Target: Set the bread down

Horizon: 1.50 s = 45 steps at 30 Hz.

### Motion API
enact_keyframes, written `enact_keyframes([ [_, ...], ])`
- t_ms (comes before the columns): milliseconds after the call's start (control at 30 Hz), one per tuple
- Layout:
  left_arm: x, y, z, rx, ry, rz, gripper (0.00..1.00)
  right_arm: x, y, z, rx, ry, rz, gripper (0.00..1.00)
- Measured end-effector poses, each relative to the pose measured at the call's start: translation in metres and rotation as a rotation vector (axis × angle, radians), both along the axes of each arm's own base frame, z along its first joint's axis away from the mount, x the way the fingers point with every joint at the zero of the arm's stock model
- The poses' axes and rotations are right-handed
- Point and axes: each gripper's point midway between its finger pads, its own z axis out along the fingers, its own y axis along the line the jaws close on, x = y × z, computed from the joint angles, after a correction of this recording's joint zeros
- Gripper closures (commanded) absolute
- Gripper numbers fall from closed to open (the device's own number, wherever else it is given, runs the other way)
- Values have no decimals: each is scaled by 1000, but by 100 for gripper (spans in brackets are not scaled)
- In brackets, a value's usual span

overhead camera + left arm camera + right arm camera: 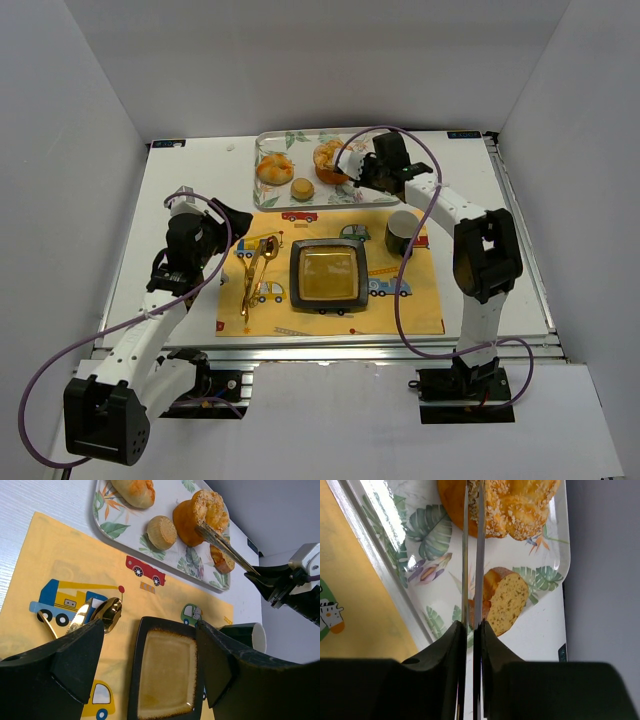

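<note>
The seeded roll (520, 505) sat near the middle of the leaf-print tray (300, 150), at the far side of the desk. A cut slice (507, 602) lay just beside it and a small round bun (161, 531) further left. The right fingers (445, 650) were clamped on a pair of metal tongs (472, 555), whose two blades lay nearly together against the roll's top (whether they actually pinched any crust, I cannot tell). The left fingers (75, 655) hung spread wide and empty above the yellow placemat (420, 300), near the dark square plate (327, 275), the likely landing spot.

The roll looked light, crusty outside and probably soft within, so it should yield under a hard squeeze and shed seeds. Smooth blades could slip on its rounded, glazed surface. I would judge the best hold to be across the middle of its width, with the blades opened wide enough to straddle it and squeezed only gently.
</note>
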Motion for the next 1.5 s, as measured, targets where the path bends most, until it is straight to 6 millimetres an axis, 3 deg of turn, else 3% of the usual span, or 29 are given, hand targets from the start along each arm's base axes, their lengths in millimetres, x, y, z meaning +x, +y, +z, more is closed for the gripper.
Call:
enact_keyframes([
  [100,0,0,0,0,0,0,17,-1,1,1,4,8,3,97],
  [233,-1,0,0,1,3,0,17,-4,0,2,28,28,6,100],
  [333,-1,0,1,0,0,0,17,-15,-1,17,74,44,16,100],
  [433,-1,0,2,0,-3,1,17,-46,-5,47,143,44,55,100],
  [567,-2,1,0,3,3,2,17,-109,-6,98,251,17,161,100],
  [600,-2,1,0,4,5,3,17,-128,-6,95,266,42,195,99],
  [633,-2,1,-1,7,6,3,17,-142,-7,111,286,14,216,98],
  [667,-3,2,-1,9,8,4,17,-158,-8,113,295,20,242,98],
  [767,-3,2,-2,13,13,5,17,-199,-12,97,297,81,304,95],
  [867,-3,2,-3,14,15,5,17,-231,-22,57,260,198,316,92],
  [967,-3,2,-2,13,15,4,17,-253,-32,23,221,310,307,84],
  [1033,-3,2,-2,13,15,4,17,-262,-35,13,206,348,310,79],
  [1167,-3,2,-3,13,15,4,17,-268,-35,13,197,346,333,61],
  [1300,-4,2,-2,12,12,5,17,-278,-36,17,195,345,369,51],
  [1500,-6,3,6,5,-10,6,17,-293,-34,23,213,358,419,50],
])
